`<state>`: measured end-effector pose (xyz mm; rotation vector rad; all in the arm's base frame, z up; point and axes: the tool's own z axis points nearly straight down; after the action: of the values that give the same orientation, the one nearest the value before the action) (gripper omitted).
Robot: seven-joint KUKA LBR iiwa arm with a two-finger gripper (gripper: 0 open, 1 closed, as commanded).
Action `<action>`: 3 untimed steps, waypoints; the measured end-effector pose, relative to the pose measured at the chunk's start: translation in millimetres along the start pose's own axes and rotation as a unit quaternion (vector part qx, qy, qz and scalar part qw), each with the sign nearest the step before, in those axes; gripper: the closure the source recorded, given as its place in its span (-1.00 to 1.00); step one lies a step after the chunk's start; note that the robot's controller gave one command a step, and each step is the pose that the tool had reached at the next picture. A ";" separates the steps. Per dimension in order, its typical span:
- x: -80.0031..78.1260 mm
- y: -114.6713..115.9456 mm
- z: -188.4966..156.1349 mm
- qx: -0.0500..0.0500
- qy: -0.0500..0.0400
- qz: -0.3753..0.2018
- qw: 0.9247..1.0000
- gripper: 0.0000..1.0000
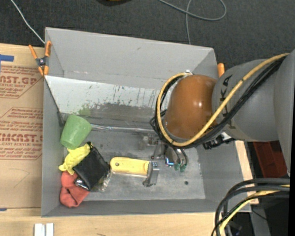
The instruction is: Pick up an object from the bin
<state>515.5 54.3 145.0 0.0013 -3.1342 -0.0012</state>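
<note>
**Down low by the flat yellow block (127, 167)**

The grey metal bin (126, 54) has sloping walls and a flat floor. The big grey robot arm (256, 106) comes in from the right side. It has a round orange-brown cover (187, 109) on its wrist. Yellow and black cables (163, 98) loop round that cover.

Under the cover, the fingers (152, 173) are down at the floor of the bin. They are at the right end of the block. They are touching that end or are just beside it. You cannot tell if the fingers are open or closed. You also cannot tell if the block is between them.

The block lies flat on the floor, near the middle of the bin and toward the front wall. It is long and thin, and its long side runs from left to right.

The other things sit in a small heap in the front left corner. A light green plastic cup (76, 131) lies on its side at the back of the heap, close to the left wall. Just in front of it is a crumpled yellow soft thing (75, 158). A black boxy thing (91, 169) sits next to that, just beside the left end of the block. A red squashy lump (72, 195) lies nearest the front wall, touching the black thing.
</note>
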 end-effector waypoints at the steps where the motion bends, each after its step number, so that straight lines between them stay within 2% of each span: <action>1: -1.8 -0.3 -4.5 0.000 -0.004 0.000 1.000 -1.00; 2: 2.0 -1.5 70.0 -0.001 0.001 0.024 1.000 -1.00; 3: 22.3 23.9 74.9 -0.001 -0.005 0.085 0.996 1.00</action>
<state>492.7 78.2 70.2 -0.2645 -3.1320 -0.0039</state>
